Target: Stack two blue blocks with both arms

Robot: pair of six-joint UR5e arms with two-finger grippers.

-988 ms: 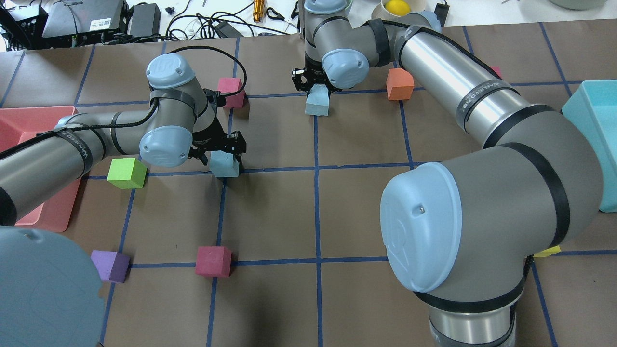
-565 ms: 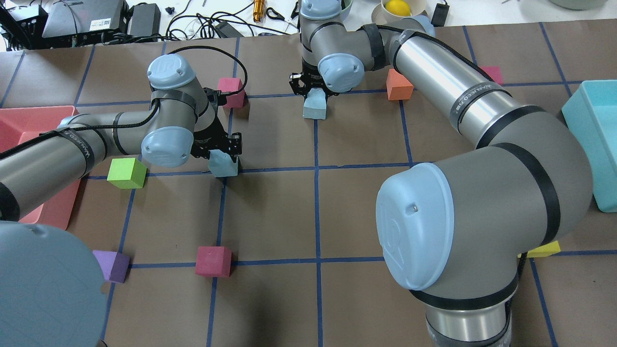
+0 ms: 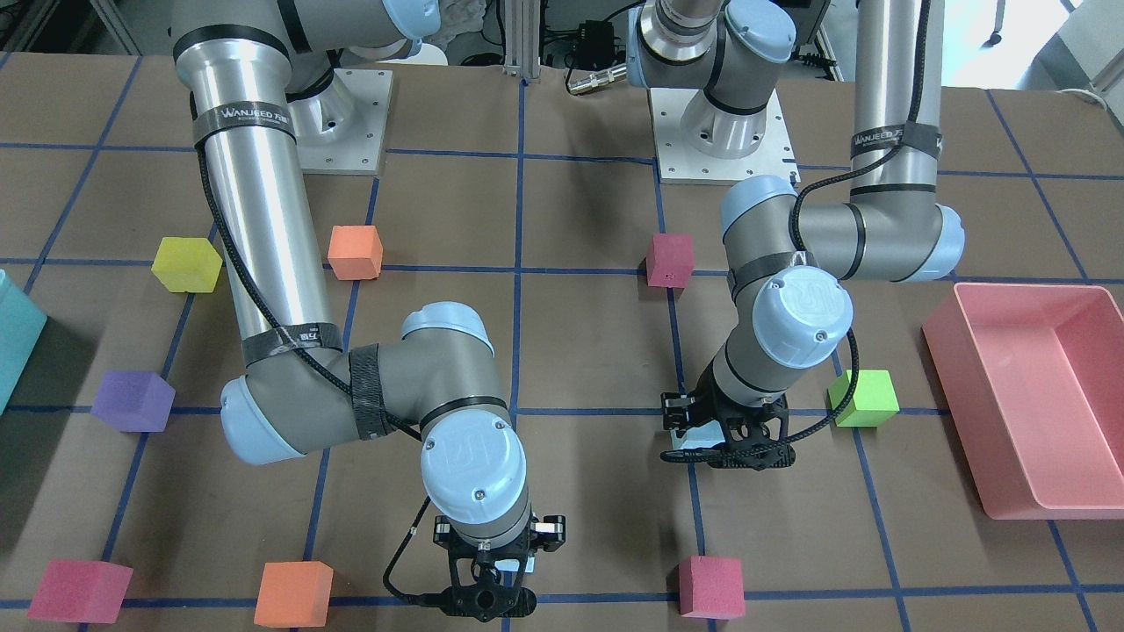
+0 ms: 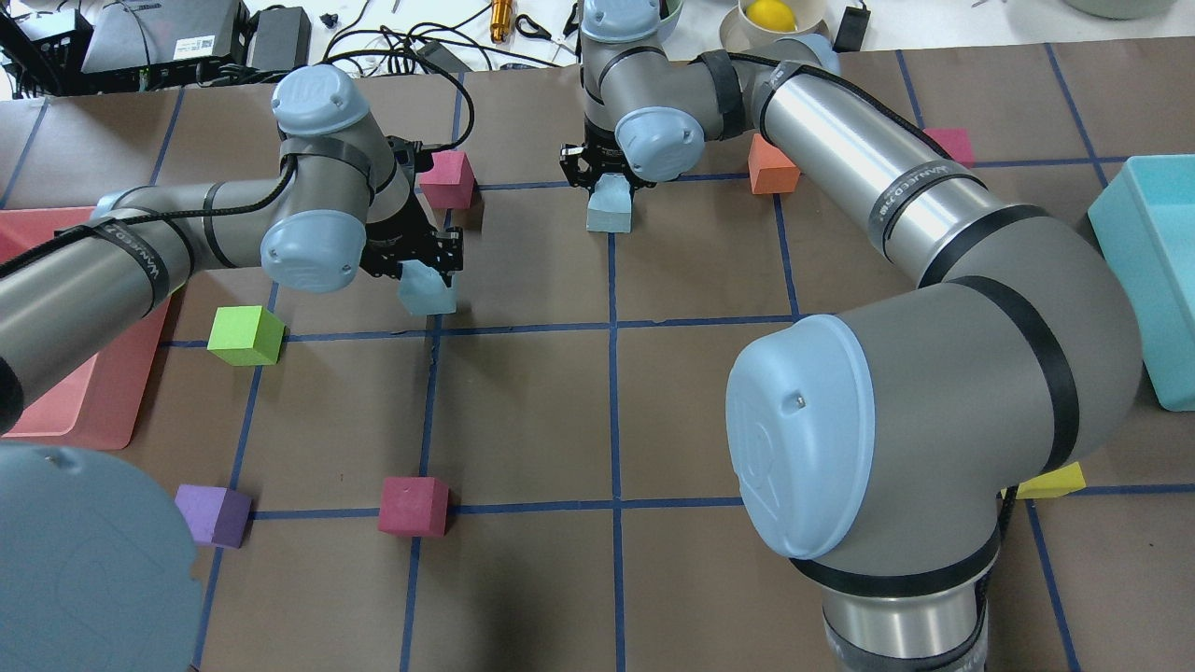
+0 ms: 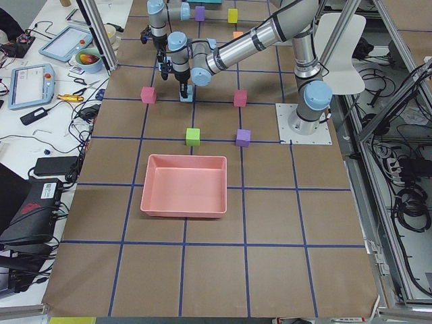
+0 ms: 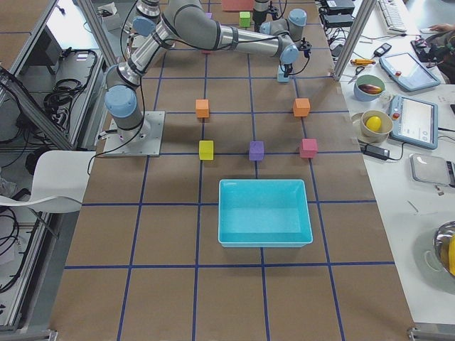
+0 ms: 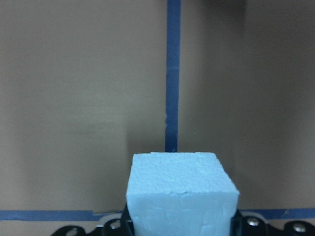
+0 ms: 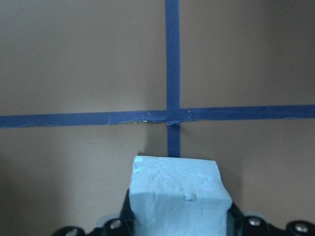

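Left gripper (image 4: 429, 273): clamped on a pale sky-blue foam cube (image 4: 428, 293), ten o'clock in the overhead view.
Right gripper (image 4: 607, 179): clamped on the second pale sky-blue foam cube (image 4: 609, 213), twelve o'clock.
Handling: likely light, soft; pinch opposite flat faces gently.

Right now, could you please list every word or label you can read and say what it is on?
"WANJEED": the right arm's strap.
"WANJEED": the left arm's strap.
White sticker on the black box beyond the table: too small to read.
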